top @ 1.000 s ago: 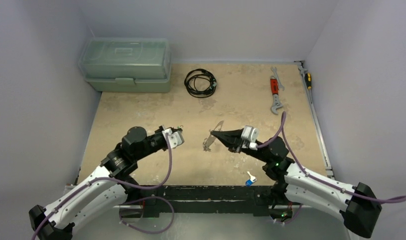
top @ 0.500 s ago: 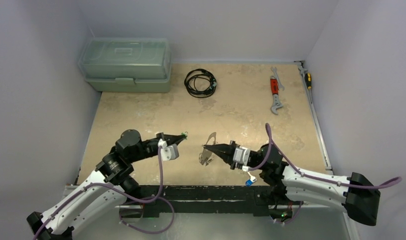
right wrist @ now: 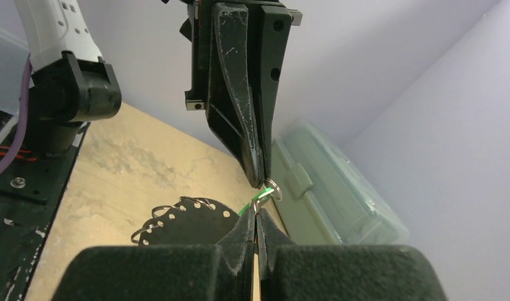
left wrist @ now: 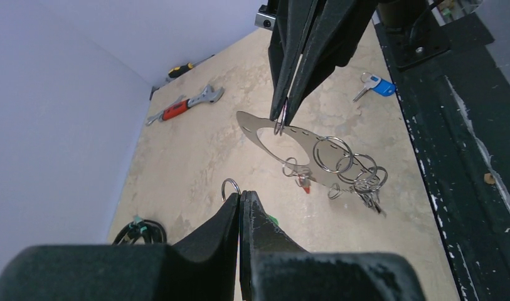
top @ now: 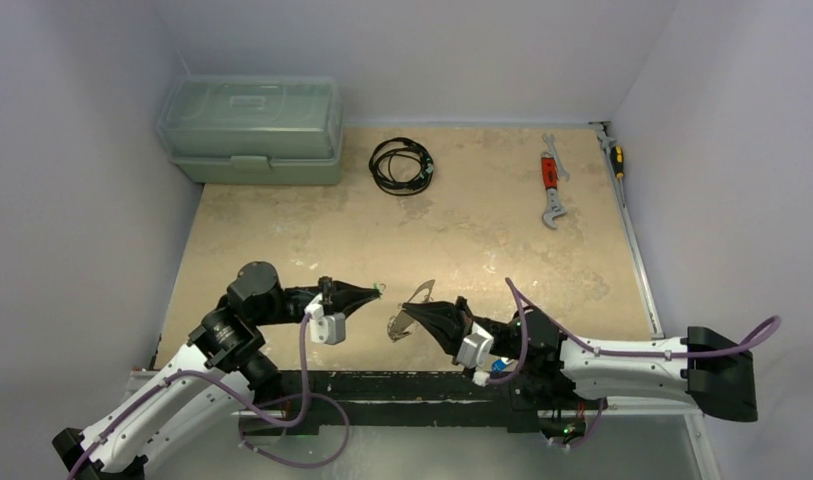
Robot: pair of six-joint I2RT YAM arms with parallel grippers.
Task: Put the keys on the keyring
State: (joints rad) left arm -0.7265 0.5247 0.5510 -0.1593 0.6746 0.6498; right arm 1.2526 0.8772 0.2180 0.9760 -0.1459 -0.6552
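From above, you see only that your two arms meet tip to tip near the near edge of the bench, with a pale sliver of metal between them.

The left wrist view gives you the detail. Your right fingers come down from the top of that view, pressed together on a small split ring threaded through the keyring, which hangs clear of the bench. The keyring is a flat silvery plate with an oval cut-out at the held end. A row of small holes runs along it, several threaded with split rings, and a bunch of keys dangles at its far end.

Your left fingers are also pressed together, pinching a small split ring with a green tag beside it. This view also shows the blue-headed key plainly, lying on the bench by the near edge.

In the right wrist view, that split ring sits at the left fingertips, which come down from the top.

Compared with a second ago, both arms sit nearer the near edge, and the gap between the tips is narrower.
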